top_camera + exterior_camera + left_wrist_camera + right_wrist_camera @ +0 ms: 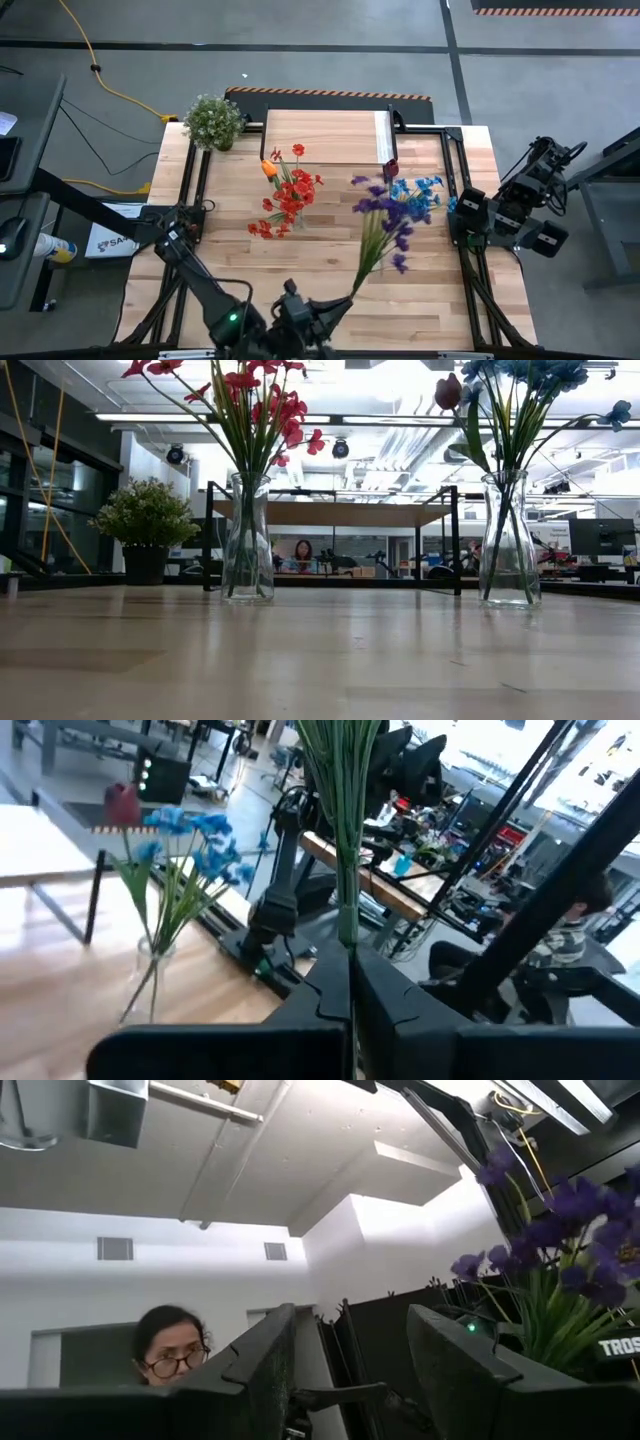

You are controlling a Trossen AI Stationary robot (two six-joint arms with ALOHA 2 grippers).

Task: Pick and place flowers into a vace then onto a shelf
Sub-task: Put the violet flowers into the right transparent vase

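My left gripper (345, 298) is near the table's near edge, shut on a purple flower bunch (392, 222) whose green stems (345, 840) rise out from between its fingers. A glass vase (248, 540) holds red flowers (290, 195) and an orange tulip (270, 168). A second glass vase (510, 540) holds blue flowers (418, 192) and a dark red rosebud (390, 168). Both vases stand on the table in front of the wood-topped shelf (320, 135). My right gripper (350, 1330) is open and empty at the table's right edge (465, 212), pointing upward. My left gripper pinches the bundled green stems (347, 935) of the purple bunch between its two shut fingers, near the stems' lower end. The fingers come from the table's near side, along the stems. The bunch slants up and away toward the blue flowers, its blooms (398, 225) lifted off the table.
A bushy potted plant (213, 120) stands at the far left corner beside the shelf. The shelf's white strip (383, 135) is at its right end. Bare wood tabletop (250, 270) lies between the vases and the near edge. A person (165, 1345) shows beyond the table.
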